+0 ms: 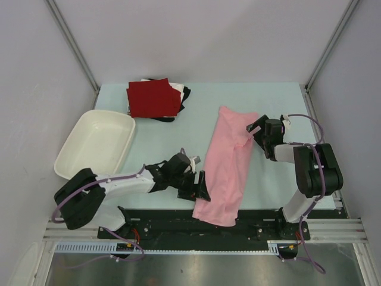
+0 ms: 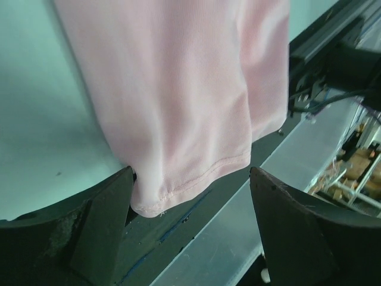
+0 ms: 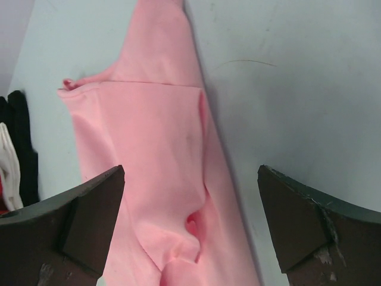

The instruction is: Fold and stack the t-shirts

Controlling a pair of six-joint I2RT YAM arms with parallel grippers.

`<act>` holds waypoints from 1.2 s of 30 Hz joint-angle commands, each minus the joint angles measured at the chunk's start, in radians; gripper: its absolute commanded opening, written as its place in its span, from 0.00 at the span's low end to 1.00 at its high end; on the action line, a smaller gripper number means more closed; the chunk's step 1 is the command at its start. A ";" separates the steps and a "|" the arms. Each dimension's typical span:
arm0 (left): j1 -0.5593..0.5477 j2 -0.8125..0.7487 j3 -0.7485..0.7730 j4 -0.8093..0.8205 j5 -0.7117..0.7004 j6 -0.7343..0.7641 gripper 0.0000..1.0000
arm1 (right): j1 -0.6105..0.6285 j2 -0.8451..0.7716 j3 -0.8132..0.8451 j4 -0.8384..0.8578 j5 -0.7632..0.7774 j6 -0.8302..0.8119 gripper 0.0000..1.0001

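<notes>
pink t-shirt | between left gripper and right gripper | both spread

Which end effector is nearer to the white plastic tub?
Left. The left end effector sits right of the tub, beside the light pink t-shirt; the right end effector lies beyond that shirt.

You're looking at a pink t-shirt of soft, matt knit cloth with a stitched hem, lying on a smooth, matt pale-green table. At ten o'clock the white tub looks like smooth plastic with a faint sheen, and the dark red shirt at eleven is matt cloth. Your left gripper has dark, matt, scuffed jaws, and the rail at six o'clock is dull grey metal
</notes>
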State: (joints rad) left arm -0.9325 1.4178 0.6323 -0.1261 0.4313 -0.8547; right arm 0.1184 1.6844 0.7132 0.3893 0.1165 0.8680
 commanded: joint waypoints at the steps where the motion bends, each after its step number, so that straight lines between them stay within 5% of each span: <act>1: 0.084 -0.117 0.001 -0.027 -0.051 0.005 0.85 | 0.013 0.073 0.017 -0.035 -0.101 0.031 1.00; 8: 0.239 -0.112 0.004 -0.040 -0.011 0.025 0.85 | 0.047 0.101 0.047 -0.085 -0.063 0.025 0.85; 13: 0.285 -0.079 0.024 -0.018 0.009 0.022 0.85 | 0.064 0.152 0.150 -0.201 -0.040 0.005 0.47; 17: 0.307 -0.037 0.044 -0.004 0.030 0.028 0.85 | 0.064 0.179 0.189 -0.220 -0.037 0.008 0.33; 21: 0.313 -0.007 0.059 0.005 0.043 0.031 0.85 | 0.059 0.216 0.262 -0.260 -0.037 0.014 0.00; 36: 0.359 0.021 0.081 -0.010 0.060 0.062 0.84 | 0.021 0.520 0.678 -0.372 -0.046 0.031 0.00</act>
State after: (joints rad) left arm -0.5858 1.4315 0.6621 -0.1459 0.4644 -0.8284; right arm 0.1585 2.1151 1.3102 0.1055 0.0612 0.9005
